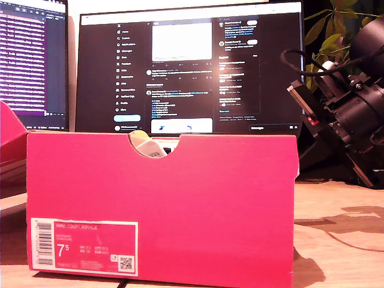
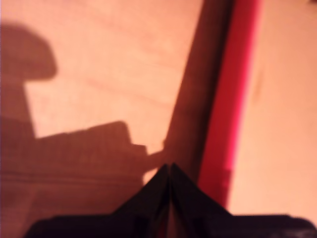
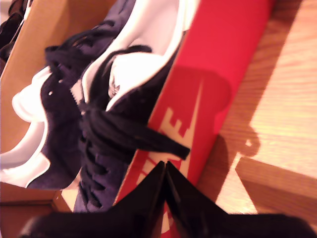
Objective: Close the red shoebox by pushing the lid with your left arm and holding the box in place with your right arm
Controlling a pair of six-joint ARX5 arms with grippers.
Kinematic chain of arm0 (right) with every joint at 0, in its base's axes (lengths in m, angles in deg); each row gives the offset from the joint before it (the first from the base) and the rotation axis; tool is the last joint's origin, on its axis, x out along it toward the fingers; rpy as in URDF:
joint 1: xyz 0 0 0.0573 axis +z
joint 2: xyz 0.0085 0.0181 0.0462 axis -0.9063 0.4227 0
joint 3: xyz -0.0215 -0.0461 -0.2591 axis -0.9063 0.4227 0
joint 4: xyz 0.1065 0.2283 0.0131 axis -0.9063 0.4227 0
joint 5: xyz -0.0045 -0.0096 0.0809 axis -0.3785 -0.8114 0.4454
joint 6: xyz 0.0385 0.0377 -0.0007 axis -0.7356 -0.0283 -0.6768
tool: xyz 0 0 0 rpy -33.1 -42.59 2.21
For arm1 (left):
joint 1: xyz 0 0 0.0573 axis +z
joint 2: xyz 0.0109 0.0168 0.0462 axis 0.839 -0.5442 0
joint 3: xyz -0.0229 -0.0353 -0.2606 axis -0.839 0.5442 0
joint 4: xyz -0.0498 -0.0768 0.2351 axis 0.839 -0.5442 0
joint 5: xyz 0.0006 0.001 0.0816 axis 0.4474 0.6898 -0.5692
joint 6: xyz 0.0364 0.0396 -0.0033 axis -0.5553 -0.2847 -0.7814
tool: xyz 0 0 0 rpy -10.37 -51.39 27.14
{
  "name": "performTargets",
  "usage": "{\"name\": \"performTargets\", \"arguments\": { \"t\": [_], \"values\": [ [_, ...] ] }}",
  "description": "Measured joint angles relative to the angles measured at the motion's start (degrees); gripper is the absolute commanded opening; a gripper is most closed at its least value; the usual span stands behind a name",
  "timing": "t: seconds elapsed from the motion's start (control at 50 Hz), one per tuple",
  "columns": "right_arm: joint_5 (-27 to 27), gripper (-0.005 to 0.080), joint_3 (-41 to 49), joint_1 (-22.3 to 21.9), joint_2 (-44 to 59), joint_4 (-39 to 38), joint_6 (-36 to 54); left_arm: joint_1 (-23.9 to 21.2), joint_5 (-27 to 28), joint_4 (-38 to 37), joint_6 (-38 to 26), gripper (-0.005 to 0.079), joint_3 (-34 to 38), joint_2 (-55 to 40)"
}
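The red shoebox (image 1: 162, 204) fills the exterior view, its end wall facing the camera with a white size label (image 1: 84, 247). A shoe tip (image 1: 150, 147) shows through the notch in its top edge. Part of the red lid (image 1: 9, 141) stands raised at the exterior view's left edge. My second gripper (image 3: 165, 164) is shut and hovers over the box's long red side wall (image 3: 218, 74); dark blue shoes with black laces (image 3: 104, 124) lie inside. My first gripper (image 2: 168, 167) is shut, close above a tan surface beside a blurred red cardboard edge (image 2: 233, 99).
A black arm with a camera (image 1: 348, 90) hangs over the wooden table (image 1: 342, 240) at the exterior view's right. Two monitors (image 1: 192, 72) stand behind the box, and a plant (image 1: 336, 30) sits at the back right of the exterior view.
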Motion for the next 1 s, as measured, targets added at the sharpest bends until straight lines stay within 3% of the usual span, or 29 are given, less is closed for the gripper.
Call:
{"name": "performTargets", "arguments": {
  "t": [0.46,1.0],
  "values": [
    [-0.2,-0.0012,-0.2,1.05,1.16,-1.05,-0.02,-0.11,0.09,-5.29,-2.29,-0.0019,0.0,-3.02],
    [-1.38,-0.0012,-0.28,3.69,5.35,-2.78,-0.17,-0.15,7.52,-8.52,-3.69,-0.0019,-2.86,-3.02]
  ]
}}
